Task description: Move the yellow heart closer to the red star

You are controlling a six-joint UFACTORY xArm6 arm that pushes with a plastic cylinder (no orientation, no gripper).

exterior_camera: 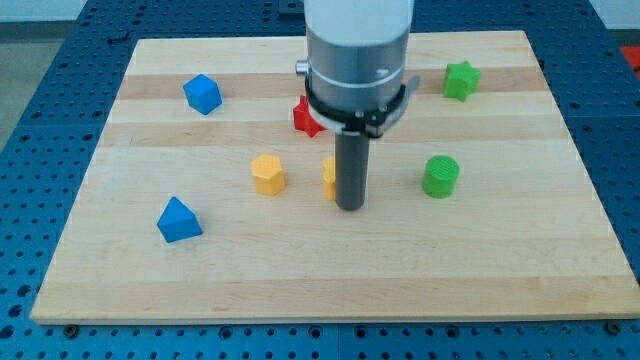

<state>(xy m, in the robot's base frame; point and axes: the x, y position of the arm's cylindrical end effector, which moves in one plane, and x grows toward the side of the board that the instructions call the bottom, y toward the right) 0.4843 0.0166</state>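
Note:
A red star (304,119) lies near the board's middle top, partly hidden behind the arm's grey body. A yellow block (329,176) shows only as a sliver at the left side of the rod; its shape cannot be made out. My tip (350,207) rests on the board right beside that yellow block, at its right and slightly toward the view's bottom. A second yellow block (268,173), roughly hexagonal, sits to the left of it.
A blue block (202,94) lies at the upper left and a blue triangular block (179,220) at the lower left. A green star (461,80) is at the upper right. A green cylinder (440,176) stands right of the rod. The wooden board (320,280) sits on a blue perforated table.

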